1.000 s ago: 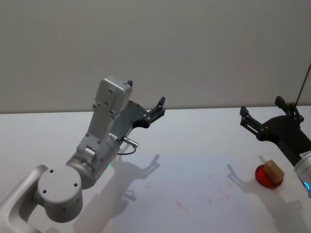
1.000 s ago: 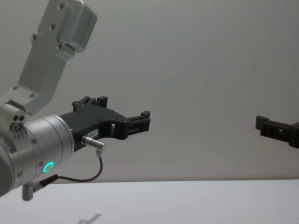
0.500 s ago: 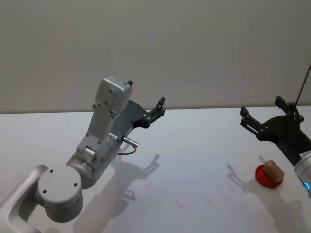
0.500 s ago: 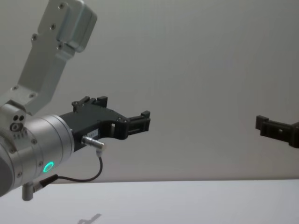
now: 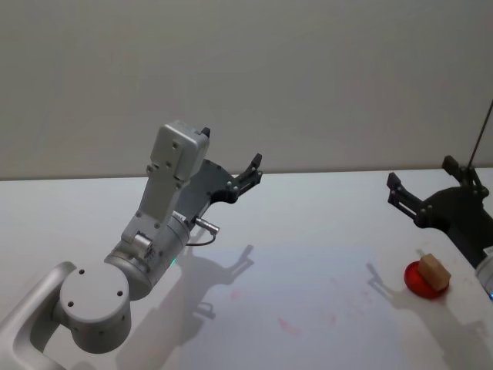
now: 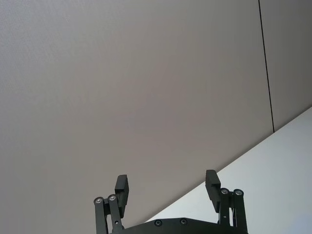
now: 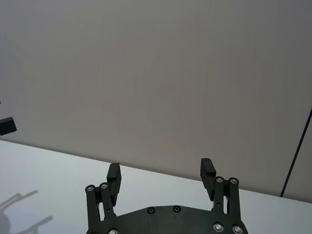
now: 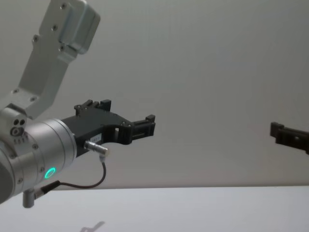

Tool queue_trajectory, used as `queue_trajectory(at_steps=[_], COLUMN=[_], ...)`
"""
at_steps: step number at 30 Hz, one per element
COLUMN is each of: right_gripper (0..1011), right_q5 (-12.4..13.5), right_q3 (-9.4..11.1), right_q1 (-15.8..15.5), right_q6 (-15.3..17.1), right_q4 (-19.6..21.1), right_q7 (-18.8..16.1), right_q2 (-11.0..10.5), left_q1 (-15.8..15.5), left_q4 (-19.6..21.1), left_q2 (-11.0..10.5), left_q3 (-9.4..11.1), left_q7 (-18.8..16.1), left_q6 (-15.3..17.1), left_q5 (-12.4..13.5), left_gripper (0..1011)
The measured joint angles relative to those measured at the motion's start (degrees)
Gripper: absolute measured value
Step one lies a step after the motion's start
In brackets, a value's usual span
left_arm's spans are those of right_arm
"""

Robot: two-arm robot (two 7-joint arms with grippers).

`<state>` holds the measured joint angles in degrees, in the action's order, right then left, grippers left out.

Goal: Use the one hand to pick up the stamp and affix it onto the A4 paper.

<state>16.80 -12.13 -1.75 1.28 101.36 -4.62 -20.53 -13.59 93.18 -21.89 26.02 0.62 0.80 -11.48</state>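
Note:
The stamp (image 5: 434,270), a small wooden block, rests on a round red pad (image 5: 418,282) at the table's right edge. The A4 paper (image 5: 308,285) lies flat in the middle of the table, pale, with faint pink marks. My right gripper (image 5: 421,173), the matte-black hand, hovers open above the table just behind and left of the stamp, with nothing between its fingers. The right wrist view shows its jaws (image 7: 160,171) wide apart over bare table. My left gripper (image 5: 231,148) is raised at the left, open and empty, and its jaws (image 6: 166,183) face the wall.
The white table (image 5: 323,208) ends at a plain grey wall. The bulky silver left arm (image 5: 154,231) stands over the table's left side and casts shadows onto the paper. A thin dark line (image 5: 481,131) runs down the wall at the far right.
My right gripper has shifted a little to the right, toward the stamp's side of the table. The left arm, stamp and paper have not moved.

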Motion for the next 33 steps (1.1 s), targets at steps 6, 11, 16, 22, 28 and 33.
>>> queue_trajectory(at_steps=[6, 11, 16, 22, 28, 33], right_gripper=[1001, 1001, 1001, 1001, 1001, 1001], right_q5=[0.55, 1.11, 1.77, 2.72, 3.46, 3.98], right_q3=[0.8, 1.48, 2.26, 3.12, 4.03, 4.77], right_q1=[-1.47, -2.81, -4.3, -5.78, -6.98, -7.77], right_q6=[-0.54, -1.11, -1.57, -1.93, -1.93, -1.59], right_q4=[0.22, 0.34, 0.42, 0.44, 0.42, 0.09], right_q7=[-0.91, -2.14, -3.57, -5.19, -6.07, -6.26], right_q2=[-1.58, -2.96, -4.61, -6.28, -7.77, -8.79], left_q1=[0.0, 0.0, 0.0, 0.0, 0.0, 0.0], left_q4=[0.0, 0.0, 0.0, 0.0, 0.0, 0.0], left_q2=[0.0, 0.0, 0.0, 0.0, 0.0, 0.0], left_q3=[0.0, 0.0, 0.0, 0.0, 0.0, 0.0], left_q7=[0.0, 0.0, 0.0, 0.0, 0.0, 0.0], left_q6=[0.0, 0.0, 0.0, 0.0, 0.0, 0.0], left_q5=[0.0, 0.0, 0.0, 0.0, 0.0, 0.0], left_gripper=[1001, 1001, 1001, 1001, 1001, 1001])
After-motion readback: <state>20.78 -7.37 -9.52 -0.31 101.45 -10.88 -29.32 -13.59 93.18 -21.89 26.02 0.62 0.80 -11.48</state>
